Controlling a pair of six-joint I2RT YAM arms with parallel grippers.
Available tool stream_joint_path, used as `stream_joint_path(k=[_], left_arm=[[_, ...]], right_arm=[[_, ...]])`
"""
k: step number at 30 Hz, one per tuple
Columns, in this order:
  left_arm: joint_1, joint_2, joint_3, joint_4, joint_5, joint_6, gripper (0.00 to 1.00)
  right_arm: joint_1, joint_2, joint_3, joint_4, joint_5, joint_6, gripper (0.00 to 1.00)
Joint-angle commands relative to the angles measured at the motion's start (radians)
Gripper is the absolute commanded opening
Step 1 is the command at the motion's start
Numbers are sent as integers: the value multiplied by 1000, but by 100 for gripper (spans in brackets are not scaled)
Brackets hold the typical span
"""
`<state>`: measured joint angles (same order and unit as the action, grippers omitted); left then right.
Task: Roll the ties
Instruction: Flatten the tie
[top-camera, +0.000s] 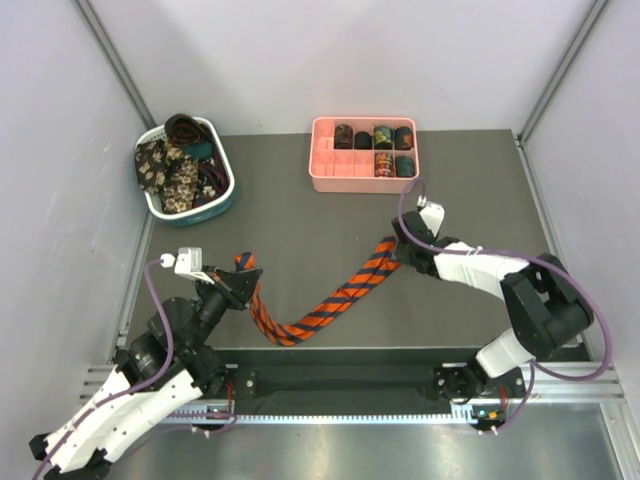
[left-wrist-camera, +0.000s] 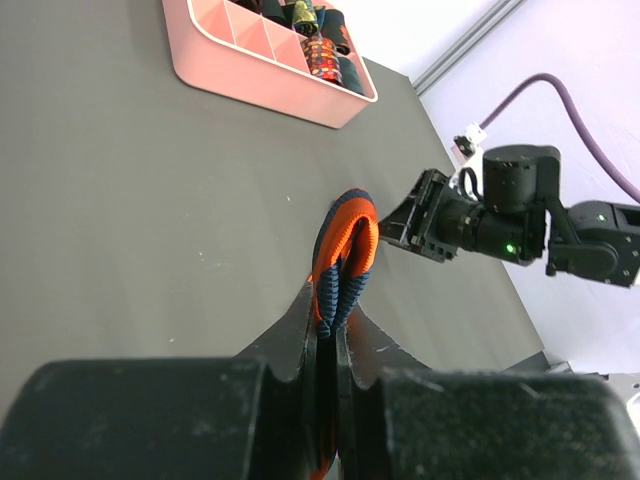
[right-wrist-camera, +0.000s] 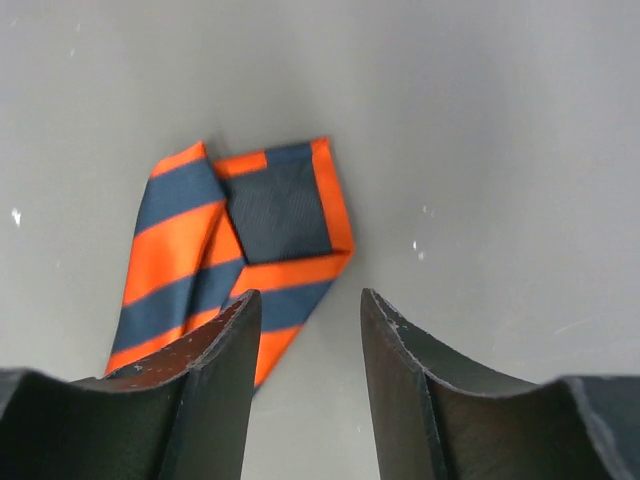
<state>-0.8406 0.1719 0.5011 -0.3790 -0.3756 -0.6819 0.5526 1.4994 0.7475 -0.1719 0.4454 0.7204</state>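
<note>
Top external: left gripper (top-camera: 245, 276) pinched the orange-and-navy striped fabric necktie (top-camera: 330, 308), apparently anchoring it; right gripper (top-camera: 397, 240) gaped over its far end.

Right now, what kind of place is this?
Probably a robot lab workcell: a left arm and right arm bolted by a metal rail, white walls around a dark table, a pink tray of rolled ties.

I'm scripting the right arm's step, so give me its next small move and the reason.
Probably lower the right end effector and close it on the folded end of the striped tie. Its jaws stand open over that end, which lies flat on the table, while the left end effector is shut on the tie's other end, so a roll could start here.
</note>
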Motion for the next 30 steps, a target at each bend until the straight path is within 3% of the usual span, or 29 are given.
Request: stream_joint_path(k=[1,8,21,26,29,30], left_arm=[[-2,-12,5,6,-6,8,0],[-2,-15,13,-1,-9,15,0],[-3,-14,14,-6,-8,16,0],[-2,-14,8,-5,-11,18,0],[-2,-17,4,-6,-14,19,0],[-2,-17,2,-6,-16,18,0]], right_arm=[[-17,53,96,-24,19,-29,44],[-17,206,239,-152,55,-13,38],[-33,188,128,-87,-27,30,42],[-65,200,108,-48,-79,19,24],[-95,211,138,-43,-125,-16,1],[-111,214,145,-50,-129,-21,0]])
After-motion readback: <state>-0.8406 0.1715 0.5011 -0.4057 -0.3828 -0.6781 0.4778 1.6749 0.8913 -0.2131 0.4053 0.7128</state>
